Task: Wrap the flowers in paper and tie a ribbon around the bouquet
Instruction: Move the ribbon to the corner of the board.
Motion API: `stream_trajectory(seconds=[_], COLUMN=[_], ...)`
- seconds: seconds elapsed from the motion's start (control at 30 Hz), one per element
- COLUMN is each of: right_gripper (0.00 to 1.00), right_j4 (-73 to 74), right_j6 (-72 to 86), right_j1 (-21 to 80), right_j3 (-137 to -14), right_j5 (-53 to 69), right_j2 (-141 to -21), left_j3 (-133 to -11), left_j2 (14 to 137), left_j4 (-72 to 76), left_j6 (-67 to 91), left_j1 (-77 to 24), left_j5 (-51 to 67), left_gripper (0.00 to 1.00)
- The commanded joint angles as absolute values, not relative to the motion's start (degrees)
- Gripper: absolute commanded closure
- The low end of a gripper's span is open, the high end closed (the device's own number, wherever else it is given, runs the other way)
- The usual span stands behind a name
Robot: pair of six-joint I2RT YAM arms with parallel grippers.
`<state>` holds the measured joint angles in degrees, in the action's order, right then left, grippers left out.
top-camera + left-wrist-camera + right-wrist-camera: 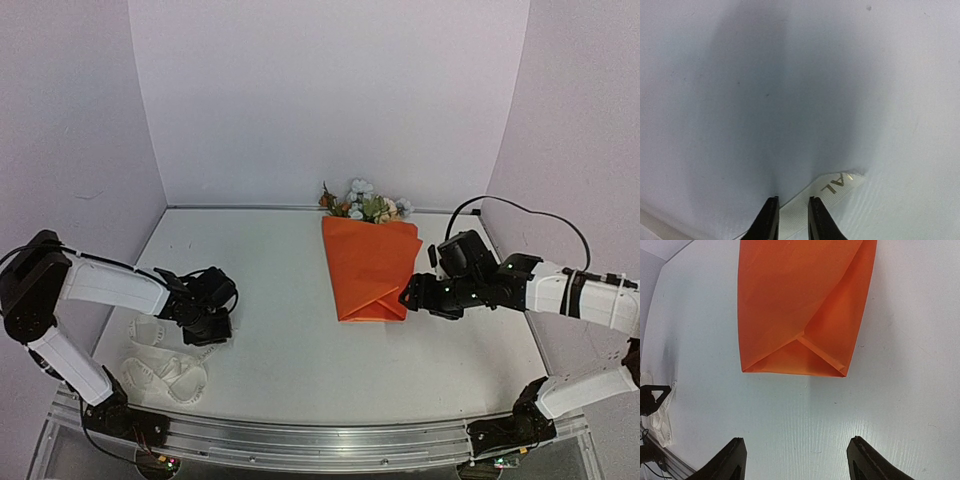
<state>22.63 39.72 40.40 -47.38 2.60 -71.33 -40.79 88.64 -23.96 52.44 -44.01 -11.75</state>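
The bouquet [370, 265] lies on the white table [280, 340] between pale walls [330, 100]; left fingers [769, 222] pinch ribbon [837, 184], right fingers [732, 460] open.

We see only the heads of the pale blue, peach and rust artificial flowers [364, 203]; their stems are hidden inside the tapering orange paper wrap [368, 268], whose upper end the right wrist view cuts off. In the left wrist view, the narrow white fabric ribbon [840, 184] runs between the black fingers of the left gripper [791, 200] and off the bottom edge. Only a few gold letters show, and we cannot tell whether the fingers pinch it. From above, its lettering is too small to read.
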Motion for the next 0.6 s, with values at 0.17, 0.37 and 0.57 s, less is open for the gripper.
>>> stream_trajectory(seconds=[0.17, 0.37, 0.57], right_gripper=[0.34, 0.39, 0.39], right_j4=[19.9, 19.0, 18.3], right_j6=[42.3, 44.2, 45.8], right_j1=[42.3, 46.0, 51.3], right_j3=[-45.7, -45.7, -47.5], right_j5=[0.9, 0.0, -2.2], right_j2=[-69.0, -70.2, -74.1], left_j3=[-54.7, -65.8, -71.5], left_j2=[100.9, 104.2, 105.1], left_j4=[-24.1, -19.4, -19.6], left_j6=[46.4, 41.0, 40.3], left_j1=[-52.3, -58.0, -60.6], left_j5=[-5.5, 1.5, 4.6], left_gripper=[0.98, 1.00, 0.95])
